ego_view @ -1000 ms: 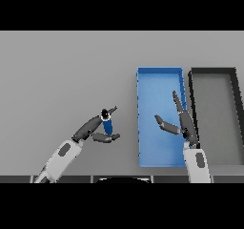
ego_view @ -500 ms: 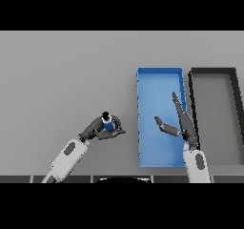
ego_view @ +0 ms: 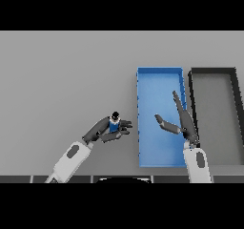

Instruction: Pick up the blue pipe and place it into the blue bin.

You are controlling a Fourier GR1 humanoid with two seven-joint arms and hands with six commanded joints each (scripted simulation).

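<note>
One hand, the left hand (ego_view: 108,130), grips the blue pipe (ego_view: 114,123) upright, just left of the blue bin (ego_view: 159,73). Carrying step; next comes rightward travel over its rim. Right hand (ego_view: 182,123) hovers there, fingers straight.

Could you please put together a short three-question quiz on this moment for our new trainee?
1. True or false: the blue pipe already lies inside the blue bin.
2. Which hand holds the pipe? A) the left hand B) the right hand
3. What stands just right of the blue bin?

Key:
1. False; it is outside, left of the bin.
2. A; its fingers curl round the pipe, while the right hand hangs open over the bin.
3. The black bin.
</note>
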